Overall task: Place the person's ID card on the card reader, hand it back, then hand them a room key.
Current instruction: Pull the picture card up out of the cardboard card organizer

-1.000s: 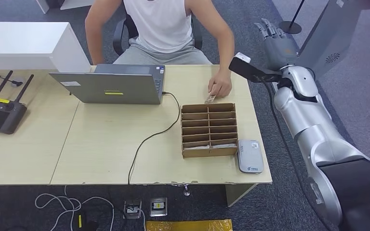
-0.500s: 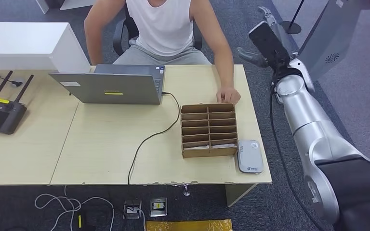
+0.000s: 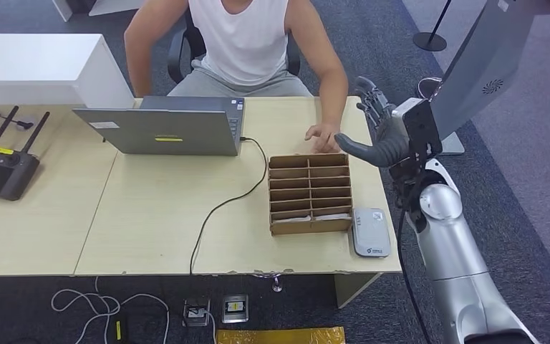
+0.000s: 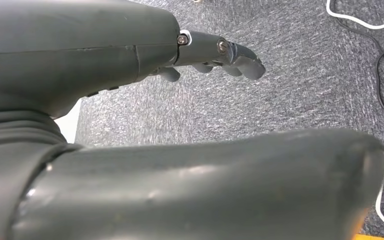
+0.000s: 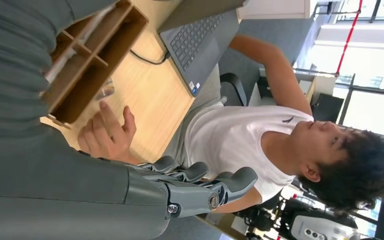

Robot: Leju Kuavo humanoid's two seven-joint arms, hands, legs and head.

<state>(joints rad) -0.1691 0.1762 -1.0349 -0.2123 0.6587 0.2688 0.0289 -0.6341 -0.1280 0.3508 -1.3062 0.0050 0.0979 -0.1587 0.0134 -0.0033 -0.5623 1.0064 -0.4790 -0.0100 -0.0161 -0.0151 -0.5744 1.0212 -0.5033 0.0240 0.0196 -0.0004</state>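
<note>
Fingers spread and holding nothing, the right hand (image 3: 379, 140) hovers over the worktop's (image 3: 157, 215) far right edge, beside the person's hand (image 3: 322, 136); the left hand (image 4: 130, 100) hangs open above grey carpet. Just beyond sits a cardboard divider box (image 3: 310, 193) with a few flat cards in its nearer slots, the white card reader (image 3: 371, 232) touching its corner, logo unreadable. No ID card can be made out.

Right robot hand (image 3: 376, 136) raised, fingers spread; left robot hand (image 4: 130, 55) empty.

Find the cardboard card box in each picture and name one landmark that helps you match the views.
Head view: the cardboard card box sits on the desk's right part, beside the card reader.
Left wrist view: not in it.
Right wrist view: the box is close beside the hand's cover.
Shared landmark: the laptop beside the box.
</note>
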